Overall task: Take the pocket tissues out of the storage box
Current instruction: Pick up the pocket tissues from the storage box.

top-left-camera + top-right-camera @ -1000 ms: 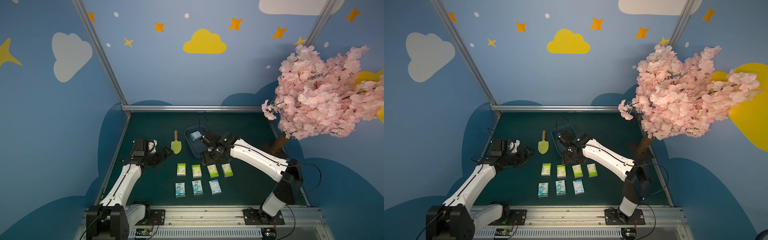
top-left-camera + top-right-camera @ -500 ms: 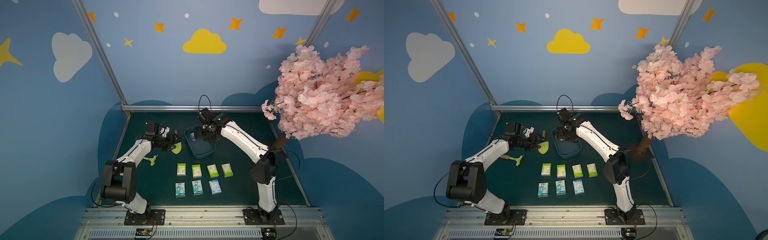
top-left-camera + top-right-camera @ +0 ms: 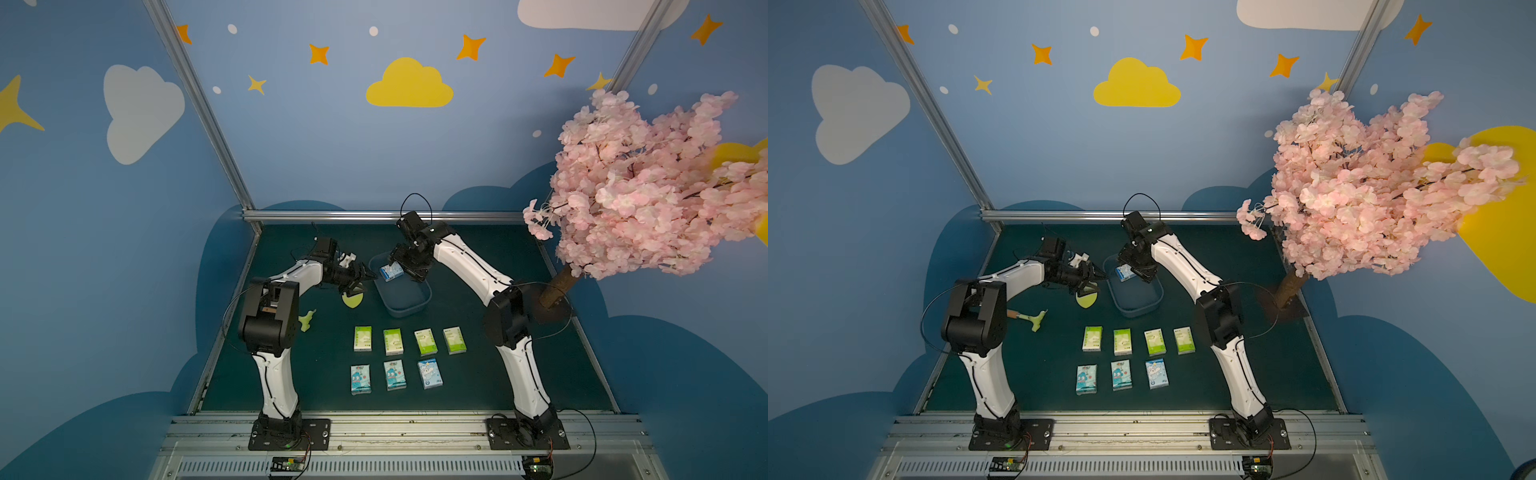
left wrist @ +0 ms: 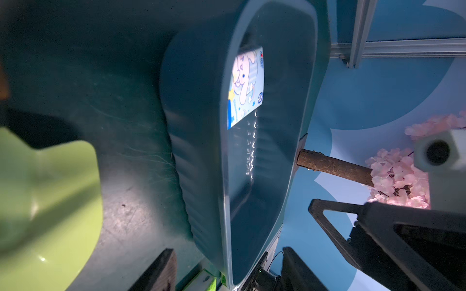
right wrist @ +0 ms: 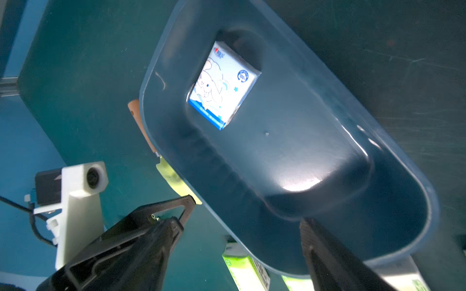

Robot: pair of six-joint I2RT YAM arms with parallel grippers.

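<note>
- A small green tool [image 3: 1034, 321] with a wooden handle lies on the dark green bench [image 3: 478, 374] at the left, beside the left arm.
- The left fingers [image 3: 368, 276] are low at the left wall of the box [image 3: 405, 299]. They stand apart with nothing gripped between them. I cannot tell whether a tip touches the wall.
- A yellow-green trowel [image 3: 353, 300] lies just left of the box. Its blade is under the left fingers and points toward the near side. In the right wrist view its brown handle runs along the outside of the box's left wall.
- The box is a shallow blue-grey tub with rounded corners. It sits mid-bench with its long side running near to far.
- Inside the box one blue-and-white pack [image 5: 223, 85] with a cartoon figure lies face up at the far end. It is the only thing seen in the box.
- The right fingers [image 3: 415, 274] hang over the far end of the box, just right of that pack. They are spread wide, hold nothing and are clear of the pack.
- Outside the box, on its near side, four green-and-white packs [image 3: 393, 341] lie flat in a left-to-right row, each apart from the next.
- Nearer still, three blue-and-white packs [image 3: 394, 375] lie in a second row below the first three green ones.
- A pink blossom tree [image 3: 644, 187] stands at the far right, its trunk on a dark base.
</note>
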